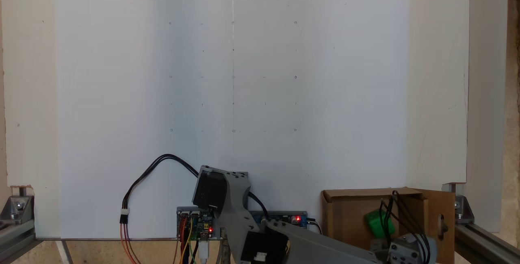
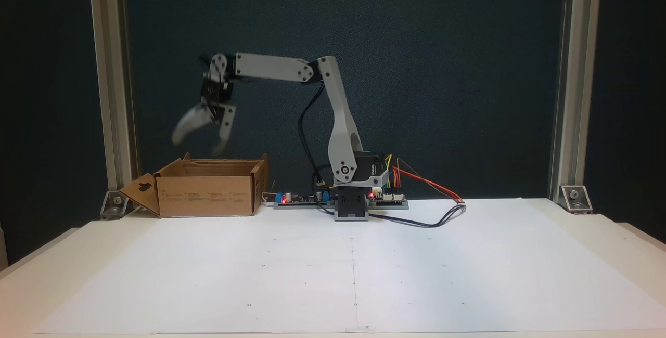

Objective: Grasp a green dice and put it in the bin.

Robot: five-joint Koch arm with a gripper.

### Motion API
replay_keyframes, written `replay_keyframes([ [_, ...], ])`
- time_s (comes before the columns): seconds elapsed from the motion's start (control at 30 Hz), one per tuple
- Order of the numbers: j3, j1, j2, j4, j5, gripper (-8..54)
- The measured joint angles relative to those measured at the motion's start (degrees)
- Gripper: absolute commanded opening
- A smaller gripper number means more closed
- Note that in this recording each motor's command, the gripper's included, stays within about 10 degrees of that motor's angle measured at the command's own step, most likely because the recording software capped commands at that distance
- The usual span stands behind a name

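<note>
One green dice [image 1: 378,223], blurred, seen inside the bin [image 1: 349,215] against its inner wall, apparently free of the fingers. Above the bin [image 2: 208,192], gripper [image 2: 200,143] hanging with jaws spread apart, nothing between them. Reads as the release step, drop as good as made. Next up, probably: lifting clear of the bin's flaps and swinging away from the bin.

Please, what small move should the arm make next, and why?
Probably lift the hand and draw it back. Its fingers are spread above the cardboard box, and the green dice already appears inside the box, so nothing is left to carry.
</note>
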Motion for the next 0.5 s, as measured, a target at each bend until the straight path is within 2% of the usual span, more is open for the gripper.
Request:
replay_keyframes([
  [0.2,0.0,-12.0,8.3,-6.9,14.3,43.1],
  [0.33,0.0,-26.6,9.8,-9.4,23.1,43.2],
  [0.5,0.0,-46.2,11.7,-9.6,25.0,43.2],
])
